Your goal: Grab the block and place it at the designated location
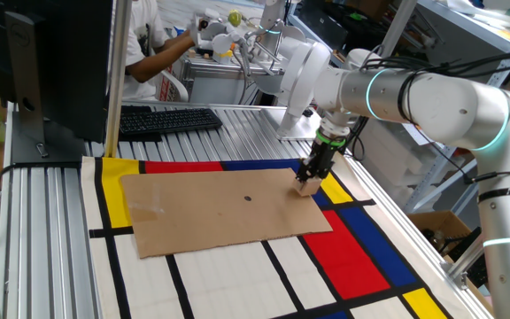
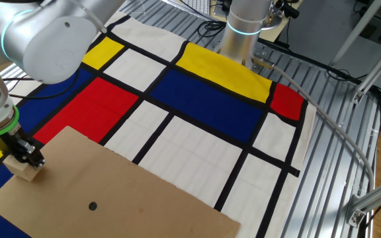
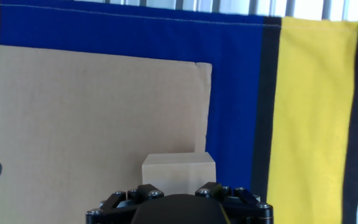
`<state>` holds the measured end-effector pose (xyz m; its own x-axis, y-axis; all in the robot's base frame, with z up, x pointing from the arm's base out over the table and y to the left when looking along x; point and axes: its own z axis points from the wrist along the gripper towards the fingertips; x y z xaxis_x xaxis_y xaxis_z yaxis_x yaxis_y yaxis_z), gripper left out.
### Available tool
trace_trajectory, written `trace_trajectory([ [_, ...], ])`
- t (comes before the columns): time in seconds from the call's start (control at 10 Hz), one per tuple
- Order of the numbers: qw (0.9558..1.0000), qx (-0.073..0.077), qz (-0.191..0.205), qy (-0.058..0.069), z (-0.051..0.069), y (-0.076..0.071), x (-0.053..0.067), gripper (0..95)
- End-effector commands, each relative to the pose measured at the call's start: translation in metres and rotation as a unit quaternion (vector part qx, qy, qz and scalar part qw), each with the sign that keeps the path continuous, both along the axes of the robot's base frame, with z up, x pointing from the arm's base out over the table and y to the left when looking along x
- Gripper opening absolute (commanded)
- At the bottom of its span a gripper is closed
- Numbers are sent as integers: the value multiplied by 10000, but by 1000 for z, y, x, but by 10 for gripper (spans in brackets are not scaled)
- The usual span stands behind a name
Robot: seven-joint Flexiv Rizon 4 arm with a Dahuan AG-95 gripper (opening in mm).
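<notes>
While the block [image 1: 306,187] sits near the card's [image 1: 202,213] corner, well to 3 o'clock of the dot [image 1: 247,198], and is held in the gripper [image 1: 309,180], it could be dropped if gripped too loosely.

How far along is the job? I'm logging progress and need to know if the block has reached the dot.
Not yet. Reaching looks done: the gripper is down on the block at the cardboard sheet's corner. In hand: the grasp, though whether the fingers have closed is unclear. Left: carrying the block to the dark dot, which lies bare and apart from it.
</notes>
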<state>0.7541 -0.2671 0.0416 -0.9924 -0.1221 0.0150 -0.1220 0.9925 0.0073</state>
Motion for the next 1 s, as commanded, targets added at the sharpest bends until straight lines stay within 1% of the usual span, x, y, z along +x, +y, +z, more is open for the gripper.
trace_trajectory([
  [0.1,10000,50,-24,15,1,-1,0,0],
  [0.2,10000,47,-54,14,1,-1,0,0],
  [0.4,9996,117,-252,15,2,0,0,0],
  [0.6,9986,102,-512,24,5,3,1,0],
  [0.7,9983,126,-566,7,6,3,1,0],
  [1.0,9983,137,-568,12,6,4,1,0],
])
